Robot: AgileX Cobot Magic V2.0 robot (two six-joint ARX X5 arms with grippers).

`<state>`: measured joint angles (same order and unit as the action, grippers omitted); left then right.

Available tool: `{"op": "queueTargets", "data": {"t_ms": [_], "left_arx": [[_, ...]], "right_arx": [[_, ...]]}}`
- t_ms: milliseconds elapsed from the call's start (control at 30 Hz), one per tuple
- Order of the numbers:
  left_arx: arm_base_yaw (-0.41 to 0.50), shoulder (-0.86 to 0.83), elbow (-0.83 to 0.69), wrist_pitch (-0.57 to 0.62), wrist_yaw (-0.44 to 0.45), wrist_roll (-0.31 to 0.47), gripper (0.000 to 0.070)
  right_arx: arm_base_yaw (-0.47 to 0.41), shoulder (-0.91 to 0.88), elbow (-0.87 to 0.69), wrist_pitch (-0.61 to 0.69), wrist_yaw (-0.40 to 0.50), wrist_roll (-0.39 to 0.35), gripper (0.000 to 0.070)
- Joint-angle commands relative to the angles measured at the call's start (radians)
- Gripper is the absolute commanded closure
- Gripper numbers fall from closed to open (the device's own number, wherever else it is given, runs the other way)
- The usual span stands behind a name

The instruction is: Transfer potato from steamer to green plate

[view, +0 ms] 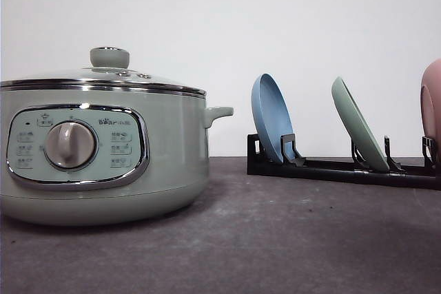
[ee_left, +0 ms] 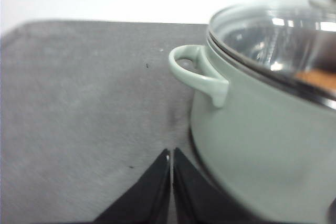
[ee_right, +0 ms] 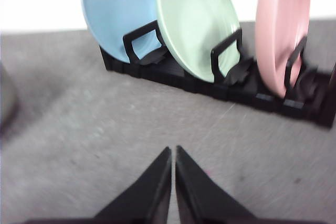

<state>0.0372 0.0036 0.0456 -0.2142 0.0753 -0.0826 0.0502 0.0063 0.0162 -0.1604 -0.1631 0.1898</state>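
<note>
The pale green steamer (view: 103, 163) stands at the left of the table with its glass lid (view: 103, 77) on. Through the lid in the left wrist view, an orange-brown patch of the potato (ee_left: 317, 80) shows inside the steamer (ee_left: 262, 145). The green plate (view: 358, 132) leans upright in a black rack, between a blue plate and a pink one; the right wrist view shows this green plate (ee_right: 197, 24) ahead. My left gripper (ee_left: 171, 155) is shut and empty, low over the table beside the steamer's side handle (ee_left: 197, 74). My right gripper (ee_right: 173, 150) is shut and empty, short of the rack.
The black plate rack (view: 344, 169) sits at the right rear and also holds a blue plate (view: 272, 118) and a pink plate (view: 432, 101). Grey table surface (view: 275, 239) lies open between steamer and rack. A white wall is behind.
</note>
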Motion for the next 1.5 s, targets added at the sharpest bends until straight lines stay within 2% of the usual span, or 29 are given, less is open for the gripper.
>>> {"op": "queueTargets", "data": {"t_ms": [0, 67, 200, 300, 567, 700, 1000, 1167, 1467], "left_arx": [[0.0, 0.0, -0.013, -0.024, 0.0, -0.243, 0.07], [0.0, 0.0, -0.013, -0.026, 0.0, -0.315, 0.07], [0.0, 0.0, -0.004, -0.025, 0.005, -0.399, 0.07], [0.0, 0.0, 0.018, -0.025, 0.036, -0.449, 0.0699], [0.0, 0.005, 0.15, -0.026, 0.079, -0.454, 0.0698], [0.0, 0.03, 0.243, -0.039, 0.083, -0.449, 0.0698], [0.0, 0.186, 0.487, -0.153, 0.097, -0.314, 0.0698], [0.0, 0.317, 0.621, -0.24, 0.178, -0.206, 0.0698], [-0.001, 0.577, 0.852, -0.436, 0.368, -0.029, 0.0698]], "right_arx": [[-0.002, -0.003, -0.003, -0.001, -0.002, 0.127, 0.07], [-0.002, -0.003, -0.003, 0.002, -0.001, 0.156, 0.07], [-0.002, -0.003, 0.005, 0.002, -0.016, 0.22, 0.07], [-0.002, -0.003, 0.032, 0.002, -0.02, 0.236, 0.07], [-0.002, -0.002, 0.174, -0.009, -0.017, 0.244, 0.07], [-0.002, 0.011, 0.262, -0.034, 0.01, 0.216, 0.07], [-0.002, 0.12, 0.475, -0.089, 0.033, 0.106, 0.07], [-0.002, 0.238, 0.608, -0.182, 0.017, 0.037, 0.07], [-0.002, 0.505, 0.869, -0.45, -0.13, -0.116, 0.07]]}}
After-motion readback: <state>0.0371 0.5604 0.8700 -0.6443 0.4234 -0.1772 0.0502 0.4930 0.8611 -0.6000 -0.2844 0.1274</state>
